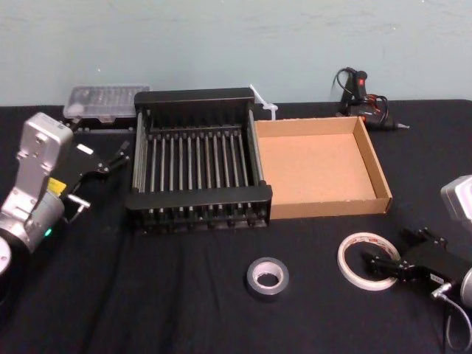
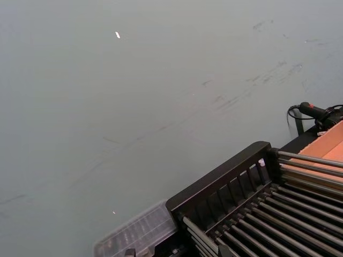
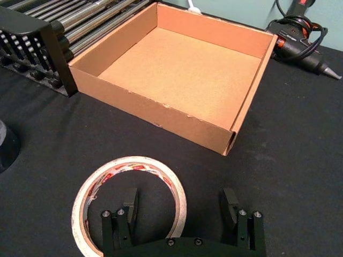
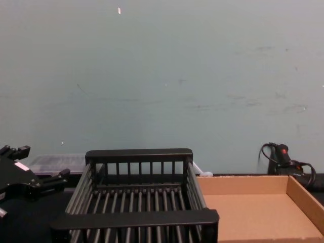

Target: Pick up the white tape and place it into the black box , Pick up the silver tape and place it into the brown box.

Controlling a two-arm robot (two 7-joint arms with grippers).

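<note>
right claw (image 3: 179, 197): nearest thing, low over the counter (image 1: 184, 310) at about 4 o'clock. Spread wide, holding nothing; one finger sits inside the tape ring and the other outside its rim. Can't tell if either touches.
white tape (image 3: 134, 161): thin flat ring lying on the cloth, red print round the inner core, at 5 o'clock of the brown box.
silver tape (image 1: 251, 279): chunky little grey roll with a white core, flat on the cloth at 9 o'clock of the white ring, well apart from it.
open room: a bare strip of black cloth between both tapes and the boxes' front walls.
black box (image 1: 199, 198): slatted bars, thick flat rims, nothing inside.
brown box (image 1: 332, 206): matte cardboard with low walls, pressed against the crate's 3 o'clock side.
left claw (image 1: 114, 157): raised at 9 o'clock of the crate, fingers apart, gripping nothing.
far edge: clear plastic case (image 1: 103, 103) at 11 o'clock, glue gun (image 1: 365, 99) at 1 o'clock.
</note>
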